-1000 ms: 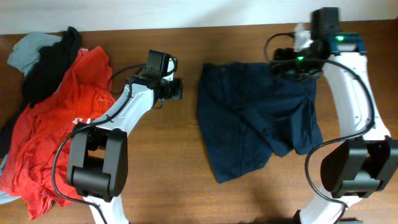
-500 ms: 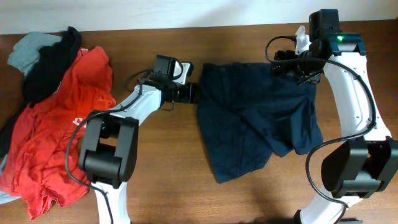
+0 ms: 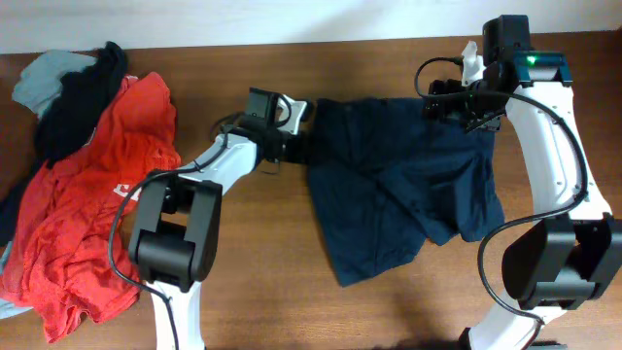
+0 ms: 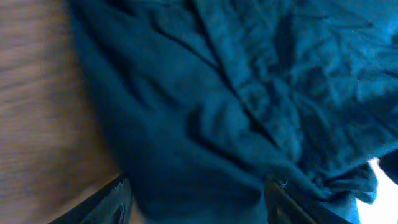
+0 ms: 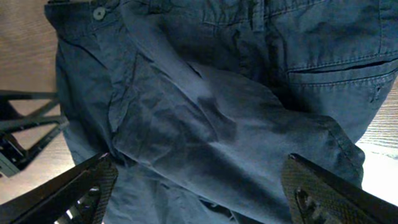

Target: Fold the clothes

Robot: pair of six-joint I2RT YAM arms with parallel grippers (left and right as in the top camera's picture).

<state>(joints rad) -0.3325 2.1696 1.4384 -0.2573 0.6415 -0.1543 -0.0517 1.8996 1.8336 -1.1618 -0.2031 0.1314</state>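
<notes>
The clothes (image 3: 408,194), a dark navy wrinkled garment with seams, a button (image 5: 98,12) and a back pocket (image 5: 342,81), lie spread on the wooden table (image 3: 262,253) right of centre. My left gripper (image 3: 299,144) is at its upper left edge. In the left wrist view that gripper (image 4: 198,186) is open, its fingers set wide on either side of a fold of the navy fabric (image 4: 236,93). My right gripper (image 3: 466,107) hangs over the garment's upper right part. It (image 5: 199,163) is open, with the cloth (image 5: 217,93) below the fingers.
A pile of other clothing lies at the table's left end: a red shirt (image 3: 107,194), a black garment (image 3: 83,102) and a pale grey-blue piece (image 3: 44,78). Part of the left arm (image 5: 25,130) shows at the left of the right wrist view.
My left arm has swung to the right, from bare table to the garment's upper left edge, and its jaws have widened. The right arm has hardly moved.
</notes>
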